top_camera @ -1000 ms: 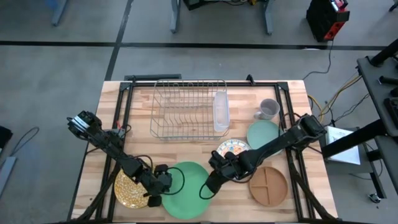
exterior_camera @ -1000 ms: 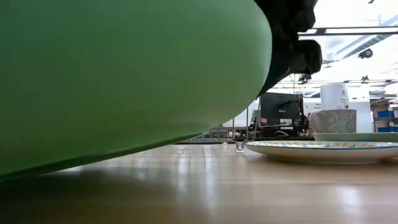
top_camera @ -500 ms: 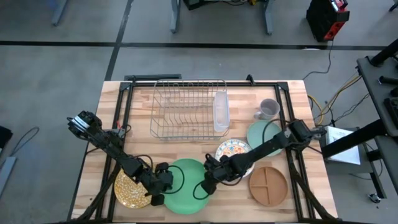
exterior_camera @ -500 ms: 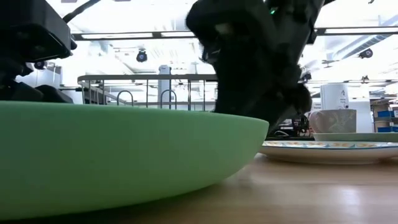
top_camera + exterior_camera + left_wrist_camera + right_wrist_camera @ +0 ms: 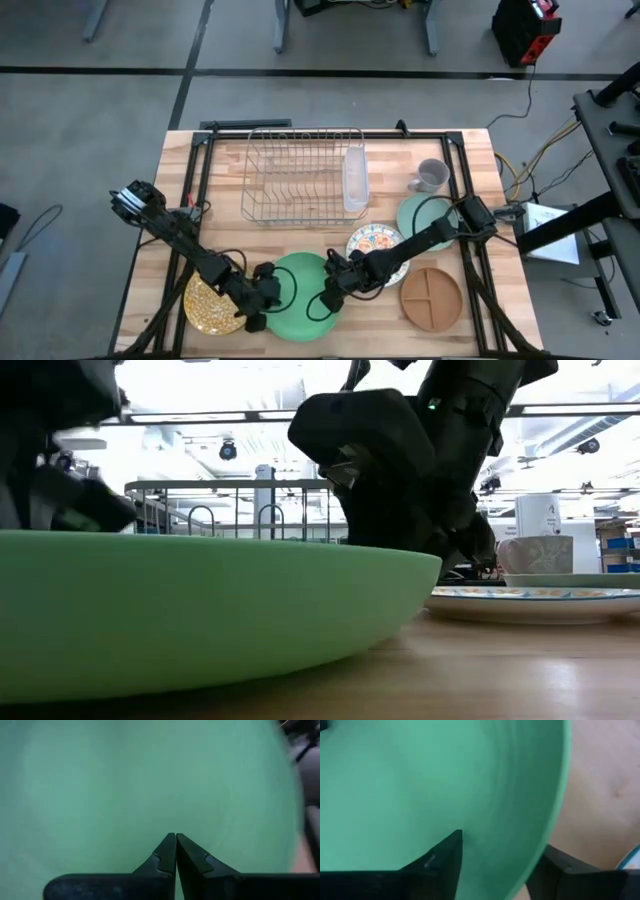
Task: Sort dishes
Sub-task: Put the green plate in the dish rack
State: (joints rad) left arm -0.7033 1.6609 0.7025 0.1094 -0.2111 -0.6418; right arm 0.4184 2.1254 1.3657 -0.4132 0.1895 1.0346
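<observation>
Green plate [image 5: 303,297] at the lower centre of the high view, between 2 grippers. Over the last second this plate has dropped from a steep tilt, when it filled most of the low view, to lying nearly flat on the desk [image 5: 300,238].

Right gripper [image 5: 327,302]: at the plate's right edge. In the right wrist view 1 of its fingers [image 5: 440,860] lies inside the bowl of the plate and the other outside the rim, so the fingers straddle the rim; whether they press on it cannot be told.

Left gripper [image 5: 257,298]: at the plate's left edge. In the left wrist view its fingers [image 5: 165,857] meet at the tips, together, over the green surface, gripping nothing that can be seen.

Other dishes: gold speckled plate [image 5: 208,303] at lower left, partly under the left arm; floral plate [image 5: 374,240] just right of centre; teal plate [image 5: 421,215] to its upper right; brown divided plate [image 5: 432,296] at lower right. All 4 lie flat on the desk. The wire rack [image 5: 303,175] at upper centre holds no plate.

Interpretation: the lowering suggests the lift of the green plate has been given up or is being reset, with the rim probably needing a firmer hold. Sorting appears to be at its start.
</observation>
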